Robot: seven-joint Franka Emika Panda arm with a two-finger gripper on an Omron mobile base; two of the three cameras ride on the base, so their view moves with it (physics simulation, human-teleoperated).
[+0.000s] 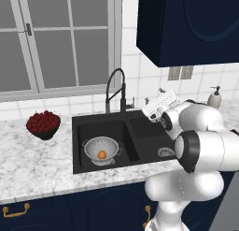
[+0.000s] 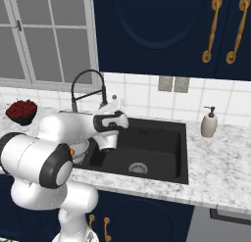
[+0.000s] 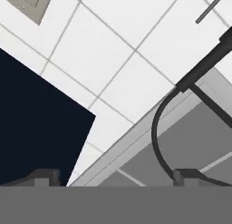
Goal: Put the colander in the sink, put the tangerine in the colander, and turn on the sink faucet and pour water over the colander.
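Left base view: the colander (image 1: 100, 149) sits in the left basin of the sink (image 1: 140, 127), the tangerine (image 1: 101, 154) inside it; the gripper (image 3: 115, 175) hangs near the faucet (image 1: 115, 87), fingers spread wide and pinching nothing; wall tiles fill the hand view.

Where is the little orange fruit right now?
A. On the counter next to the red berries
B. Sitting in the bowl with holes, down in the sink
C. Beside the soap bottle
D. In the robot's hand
B: the tangerine lies inside the colander, which sits in the left basin of the sink.
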